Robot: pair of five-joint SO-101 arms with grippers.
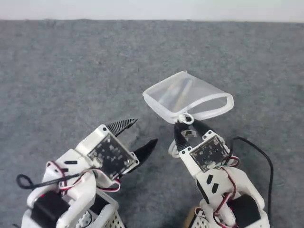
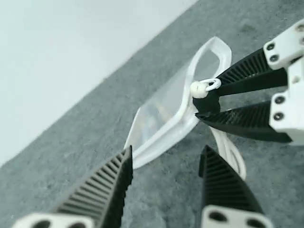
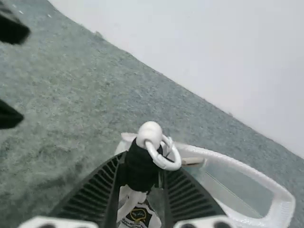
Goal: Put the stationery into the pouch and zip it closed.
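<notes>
A translucent white pouch (image 1: 187, 95) hangs above the grey mat, its mouth gaping toward the right; pale stationery shows faintly through its side. My right gripper (image 1: 187, 124) is at the pouch's near corner, shut on the zipper pull (image 1: 186, 118), a black tab with a white bead and ring (image 3: 152, 137). The right wrist view has the pouch's rim (image 3: 237, 166) just beyond the gripper (image 3: 142, 164). My left gripper (image 1: 146, 130) stands open and empty to the left of the pouch, apart from it. In the left wrist view the pouch (image 2: 161, 114) lies ahead of my open gripper (image 2: 167, 152), beside the right gripper (image 2: 205, 102).
A white cord loop (image 1: 173, 149) hangs by the right gripper's base. A black cable (image 1: 256, 147) curves over the mat at the right. Open grey mat stretches to the left and behind the pouch, up to a pale wall (image 1: 152, 9).
</notes>
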